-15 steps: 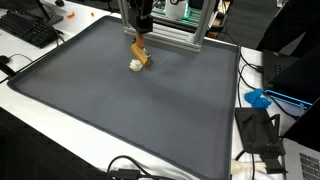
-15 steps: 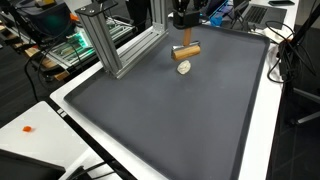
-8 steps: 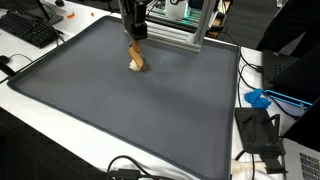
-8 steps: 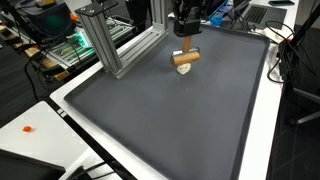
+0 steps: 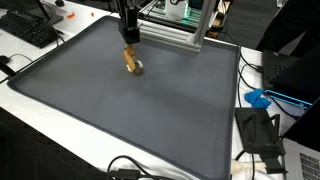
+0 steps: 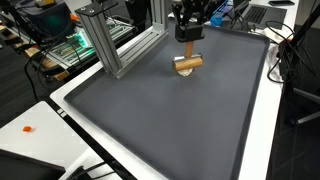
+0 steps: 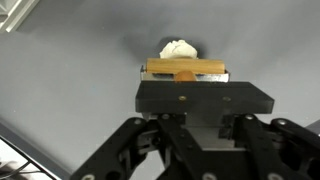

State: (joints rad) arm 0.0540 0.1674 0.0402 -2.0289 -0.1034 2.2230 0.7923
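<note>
My gripper point(image 5: 130, 44) hangs over the far part of the dark grey mat point(image 5: 110, 110) and is shut on a light brown wooden roller point(image 5: 131, 58). The roller shows in both exterior views point(image 6: 187, 63) and as a horizontal bar in the wrist view point(image 7: 186, 69). A small white crumpled lump point(image 5: 138, 68) lies on the mat right under and beside the roller. In the wrist view the lump point(image 7: 179, 48) shows just beyond the roller. The fingertips are hidden behind the gripper body point(image 7: 203, 98).
An aluminium frame point(image 6: 115, 40) stands at the mat's far edge. A keyboard point(image 5: 30, 28) lies beside the mat. A blue object point(image 5: 258, 99) and dark boxes point(image 5: 262, 130) sit beyond the mat's side. Cables point(image 5: 125, 168) run along the near edge.
The gripper has moved sideways along the mat with the roller. The roller now hangs over the white lump instead of beside it.
</note>
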